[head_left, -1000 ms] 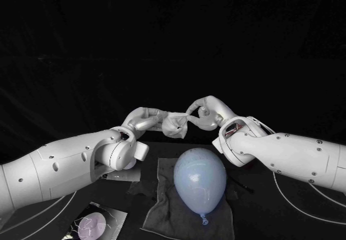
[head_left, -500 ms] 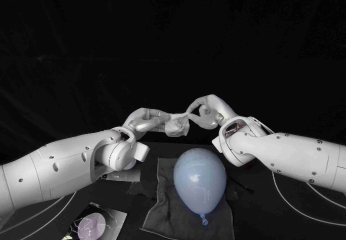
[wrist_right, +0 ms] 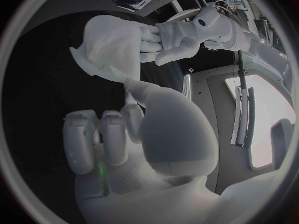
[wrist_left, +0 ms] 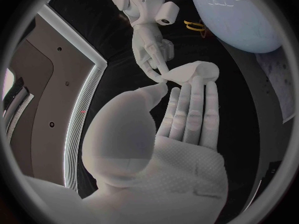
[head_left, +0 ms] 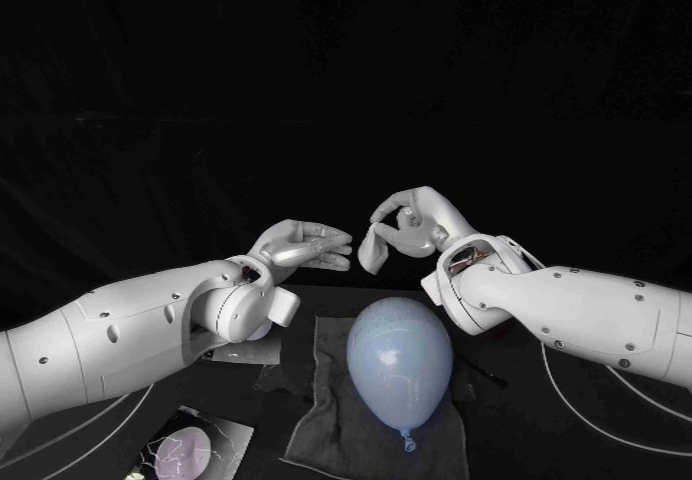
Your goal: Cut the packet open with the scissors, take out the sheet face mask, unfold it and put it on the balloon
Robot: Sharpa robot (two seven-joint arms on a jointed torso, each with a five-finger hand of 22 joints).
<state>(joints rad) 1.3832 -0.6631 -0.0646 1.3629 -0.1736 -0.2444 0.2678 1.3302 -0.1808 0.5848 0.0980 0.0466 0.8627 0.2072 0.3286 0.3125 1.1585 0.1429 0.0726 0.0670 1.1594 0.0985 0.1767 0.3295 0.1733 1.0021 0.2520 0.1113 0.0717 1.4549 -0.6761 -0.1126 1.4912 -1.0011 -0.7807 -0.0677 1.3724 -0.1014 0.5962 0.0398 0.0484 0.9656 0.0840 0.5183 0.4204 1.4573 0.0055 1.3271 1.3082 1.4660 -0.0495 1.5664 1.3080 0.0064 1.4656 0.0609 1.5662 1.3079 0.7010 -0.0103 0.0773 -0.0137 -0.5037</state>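
Where the table (head_left: pixel 534 460) runs nearest the robot: the packet (head_left: pixel 185 448) lies flat, glossy, printed with a pale oval; it plays no part in the step in hand.
Cloth: a dark, soft, rumpled cloth (head_left: pixel 320 420) is spread under the balloon, probably to stop it rolling.
Balloon: the pale blue balloon (head_left: pixel 400 360) lies on the cloth, egg-shaped, smooth and shiny, knot towards the robot; no mask on it yet.
Left hand: the left hand (head_left: pixel 303 245) is raised beyond the balloon, fingers spread and holding nothing, its fingertips just beside the mask; whether they touch it I cannot tell.
Right hand: the right hand (head_left: pixel 411 222) is raised opposite it, pinching the top of the mask between thumb and a finger.
Sheet mask: the sheet face mask (head_left: pixel 372 250) hangs in the air from that pinch, between the two hands and above the balloon's far end, out of the packet but folded into a narrow, creased white strip.
Handling: it looks thin, limp and very light; if damp, as such masks usually are, its layers would cling together and slip, and a hard tug could tear it.
Where to take hold: likely at a free lower corner or outer edge, with the empty hand, drawing sideways to peel the folds apart.
Progress: unfolding looks barely begun.
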